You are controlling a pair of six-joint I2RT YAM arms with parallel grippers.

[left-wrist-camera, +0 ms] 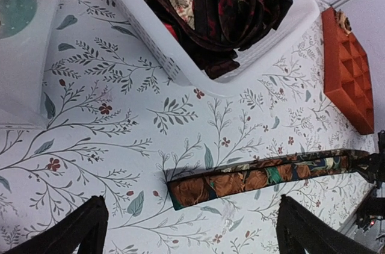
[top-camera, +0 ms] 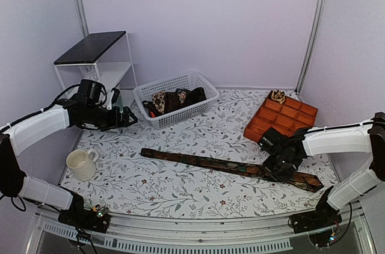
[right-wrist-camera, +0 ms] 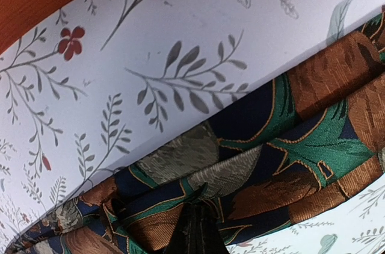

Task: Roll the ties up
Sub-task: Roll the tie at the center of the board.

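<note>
Brown, green and navy silk makes up the laid-out tie (top-camera: 210, 165). It lies flat across the near half of the table (top-camera: 180, 191), with its narrow end toward 9 o'clock and its wide end toward 4 o'clock. The right gripper (top-camera: 281, 168) sits on it a little short of the wide tip. Its wrist view shows the jaws fully closed with the fabric puckered into them, so it appears to have a pinch of the cloth.

The left gripper (top-camera: 127, 118) hovers at about 10 o'clock beside the white basket (top-camera: 180, 115), jaws spread wide and holding nothing. Its own view looks down on the tie's narrow end. The other ties (top-camera: 174, 99) are heaped in the basket at 11 o'clock. One tan spotted roll (top-camera: 277, 95) sits in the orange tray (top-camera: 289, 123) at 2 o'clock.

By the look of it, rolling of this tie is only beginning, since the whole length is flat. The next move likely calls for drawing the pinched end toward the right to straighten the tie, keeping it flat. The left claw could perhaps steady the free end.
</note>
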